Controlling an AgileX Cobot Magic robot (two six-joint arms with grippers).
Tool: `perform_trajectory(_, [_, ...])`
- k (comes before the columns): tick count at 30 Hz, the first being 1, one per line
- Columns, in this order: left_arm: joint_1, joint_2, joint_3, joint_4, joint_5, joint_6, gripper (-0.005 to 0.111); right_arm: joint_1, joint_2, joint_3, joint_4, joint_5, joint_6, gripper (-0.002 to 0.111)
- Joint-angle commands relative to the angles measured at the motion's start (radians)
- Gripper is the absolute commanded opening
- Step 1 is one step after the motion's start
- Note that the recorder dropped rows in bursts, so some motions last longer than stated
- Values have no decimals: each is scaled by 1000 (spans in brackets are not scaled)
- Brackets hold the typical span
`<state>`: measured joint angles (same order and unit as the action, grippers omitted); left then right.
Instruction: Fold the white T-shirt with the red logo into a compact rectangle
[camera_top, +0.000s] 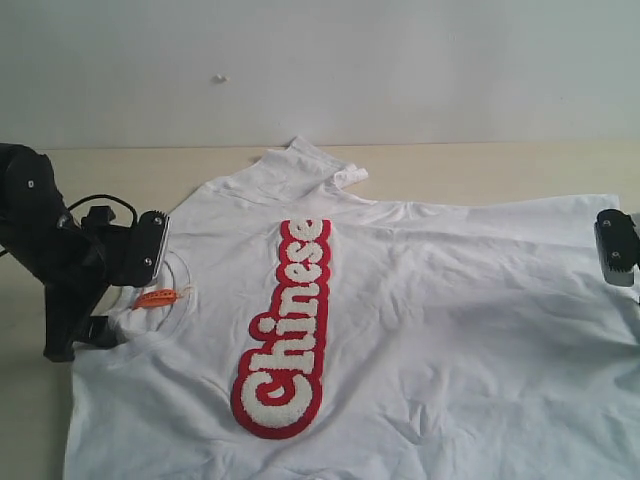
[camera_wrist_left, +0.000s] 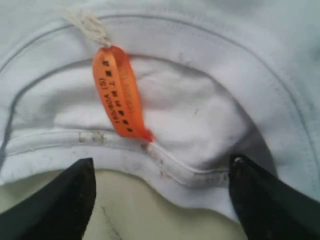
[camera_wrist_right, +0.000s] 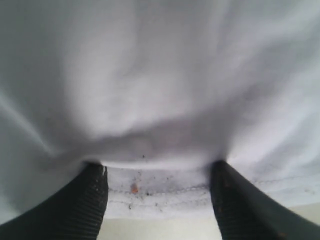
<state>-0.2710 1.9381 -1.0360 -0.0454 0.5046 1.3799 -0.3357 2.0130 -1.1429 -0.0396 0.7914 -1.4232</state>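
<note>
The white T-shirt (camera_top: 430, 300) lies flat on the tabletop (camera_top: 500, 165), and its near edge is cut off. The red logo (camera_top: 290, 330) runs near to far. My left gripper (camera_wrist_left: 161, 165) is open astride the collar (camera_wrist_left: 195, 172), and my right gripper (camera_wrist_right: 157, 172) is open astride the hem (camera_wrist_right: 165, 197). Neither holds cloth.

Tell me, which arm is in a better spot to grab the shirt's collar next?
Probably the left. The left gripper sits open right at the collar of the white T-shirt, beside the orange tag. The right gripper is open too, but at the far hem.
</note>
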Motion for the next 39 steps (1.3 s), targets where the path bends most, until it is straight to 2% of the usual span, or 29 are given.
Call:
perform_trajectory(1, [2,30,13,-22,1,-24,78,3,35,20,68,-61,119,59])
perform_trajectory(10, [2,-68,13,-86,102,-39,78,3,35,20,103,-72,146,59])
perform_trajectory(18, [2,-149,13,-91,117,-11,78,3,35,20,111,-80,199,59])
perform_trajectory(31, [2,32,13,-87,-8,32,84,3,35,20,118,-80,198,59])
perform_trajectory(39, [2,84,-2,-86,4,34,83,3,35,20,110,-86,196,59])
